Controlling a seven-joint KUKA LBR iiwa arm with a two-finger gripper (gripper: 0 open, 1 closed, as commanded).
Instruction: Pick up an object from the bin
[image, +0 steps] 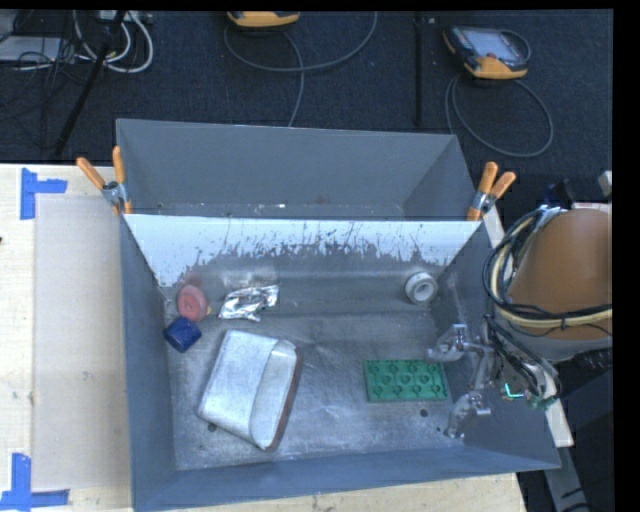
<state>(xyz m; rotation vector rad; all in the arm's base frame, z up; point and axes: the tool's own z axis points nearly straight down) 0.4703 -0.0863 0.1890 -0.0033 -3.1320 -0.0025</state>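
Observation:
My gripper (458, 382) hangs low at the bin's right wall, open, with one fingertip toward the back and one toward the front and nothing between them. Just to its left a flat green studded building plate (405, 381) lies on the bin floor, its right edge close to the fingers but apart from them. A small grey ring-shaped roll (420, 288) sits farther back, against the foot of the rear wall.
On the left half lie a silver-white padded pouch (250, 387), a crumpled piece of foil (248, 301), a pink round thing (191, 300) and a small blue block (182, 334). The arm with its orange cover and cables stands over the bin's right rim.

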